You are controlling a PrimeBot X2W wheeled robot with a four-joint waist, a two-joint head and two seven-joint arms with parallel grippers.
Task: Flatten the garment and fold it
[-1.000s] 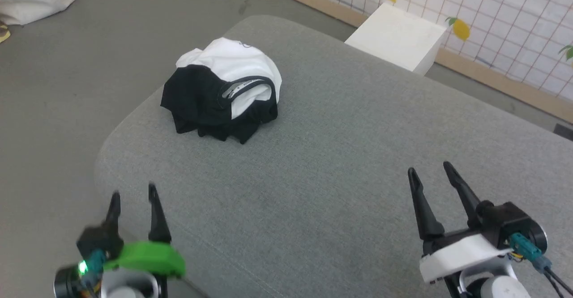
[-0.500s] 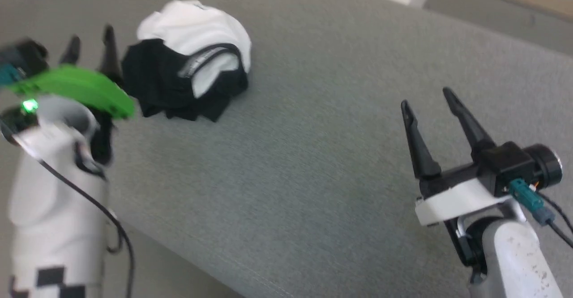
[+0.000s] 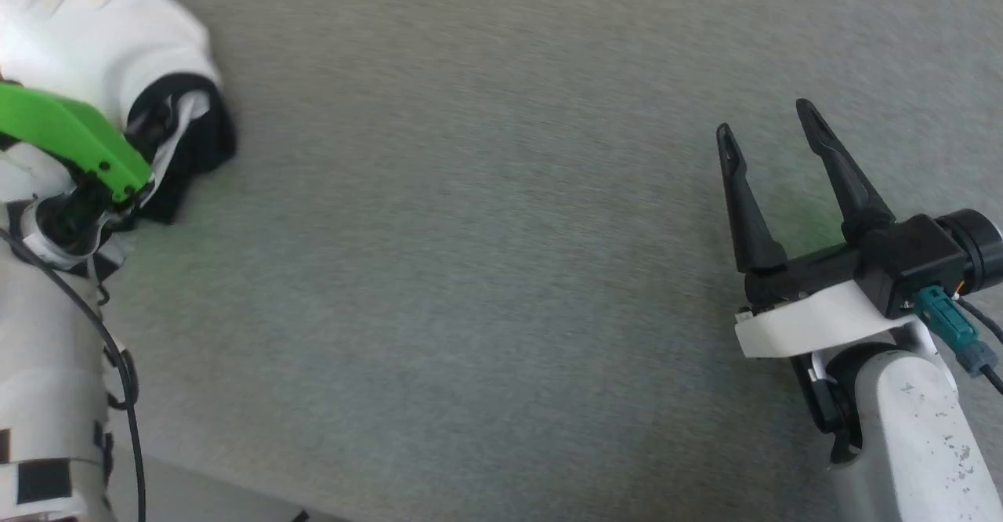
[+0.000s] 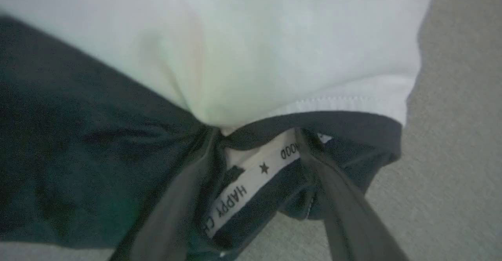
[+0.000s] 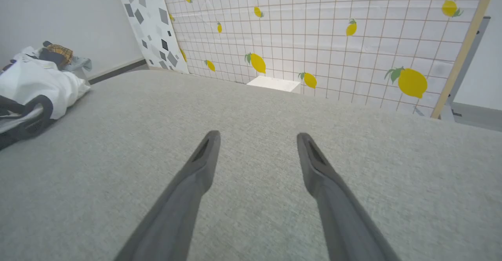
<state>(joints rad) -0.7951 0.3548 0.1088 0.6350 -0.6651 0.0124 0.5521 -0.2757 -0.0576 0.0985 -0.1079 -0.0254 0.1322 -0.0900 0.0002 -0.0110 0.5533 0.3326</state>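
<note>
Up close, the garment (image 4: 251, 49) is a rumpled bundle: smooth white jersey with a stitched hem bulging over soft, matte black folds, and a black ribbed collar whose white inner band (image 4: 251, 178) carries dark letters and a star. It lies on the grey cushion (image 3: 486, 271), a flat pad of finely woven, heathered fabric, close to its far left corner.

The left gripper (image 4: 257, 135) is at the collar. Its two long dark fingers stand apart with the lettered band and collar rim between them, the jaws open and not pinched together. Its bright green housing (image 3: 70, 134) overlaps the bundle's near side in the head view.

The right gripper (image 3: 766, 118) hovers over bare cushion, well apart from the shirt, its tapered jaws spread wide with nothing between them.

Half a second ago the left fingers stood just beside the bundle's left side; now they are down on the collar. The head camera has swung too, and the right gripper is as open as before.
</note>
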